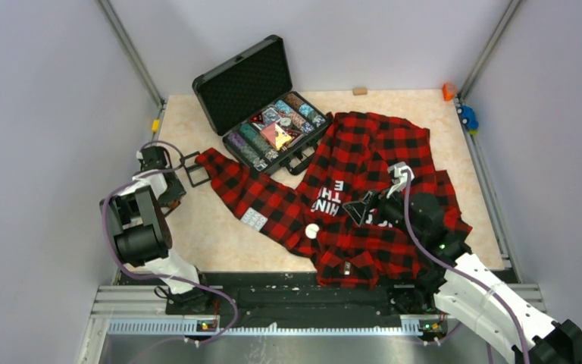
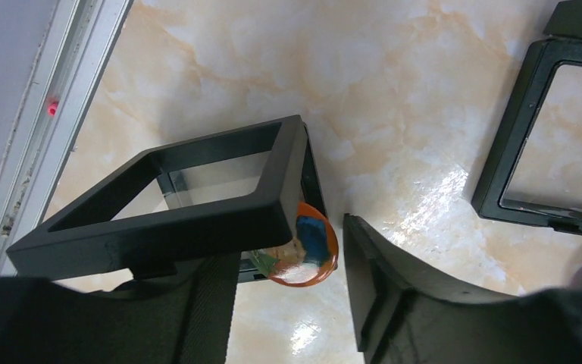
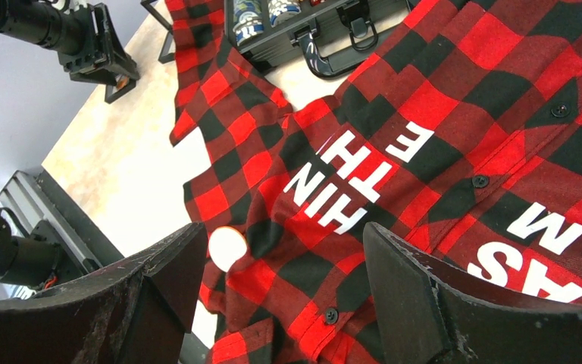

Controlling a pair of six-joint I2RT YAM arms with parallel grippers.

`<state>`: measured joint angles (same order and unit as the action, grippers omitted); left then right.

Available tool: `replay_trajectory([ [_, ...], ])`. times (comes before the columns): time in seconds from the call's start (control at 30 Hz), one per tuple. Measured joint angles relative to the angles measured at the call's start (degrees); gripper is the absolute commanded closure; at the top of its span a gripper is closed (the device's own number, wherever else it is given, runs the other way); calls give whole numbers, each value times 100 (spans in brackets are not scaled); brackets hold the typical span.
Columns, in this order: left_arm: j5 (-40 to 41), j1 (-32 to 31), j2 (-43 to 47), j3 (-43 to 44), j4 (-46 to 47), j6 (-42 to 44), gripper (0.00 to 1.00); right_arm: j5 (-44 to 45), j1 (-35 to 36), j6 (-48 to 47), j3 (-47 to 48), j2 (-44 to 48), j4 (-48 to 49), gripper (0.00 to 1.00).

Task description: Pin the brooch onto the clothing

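The brooch [image 2: 307,250], a round orange one with blue and green on it, lies at the corner of a black display frame [image 2: 159,220] on the marble table. My left gripper [image 2: 292,262] is open around it at the table's left side [image 1: 171,196]. A gap shows between the brooch and the right finger [image 2: 379,288], and the frame partly hides the left finger. The clothing [image 1: 371,159], a red-and-black checked shirt with white lettering [image 3: 364,174], is spread over the middle and right. My right gripper [image 3: 284,231] hovers open above it [image 1: 364,206], holding nothing.
A second black frame [image 2: 538,144] lies just right of the first. An open black case [image 1: 273,125] of small items stands behind the shirt's sleeve. A white round disc [image 1: 312,230] rests on the shirt's lower part. Small toys [image 1: 467,117] sit at the back right edge.
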<state>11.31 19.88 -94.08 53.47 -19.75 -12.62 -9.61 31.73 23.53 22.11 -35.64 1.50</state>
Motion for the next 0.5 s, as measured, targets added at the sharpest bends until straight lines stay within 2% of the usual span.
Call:
replay_trajectory([
  [0.27, -46, 2, -33, 96, -85, 37, 61, -22, -13, 2, 0, -2, 22, 23],
  [0.5, -101, 2, -20, 96, -136, 35, 64, -46, -15, 2, 0, -2, 24, 23],
])
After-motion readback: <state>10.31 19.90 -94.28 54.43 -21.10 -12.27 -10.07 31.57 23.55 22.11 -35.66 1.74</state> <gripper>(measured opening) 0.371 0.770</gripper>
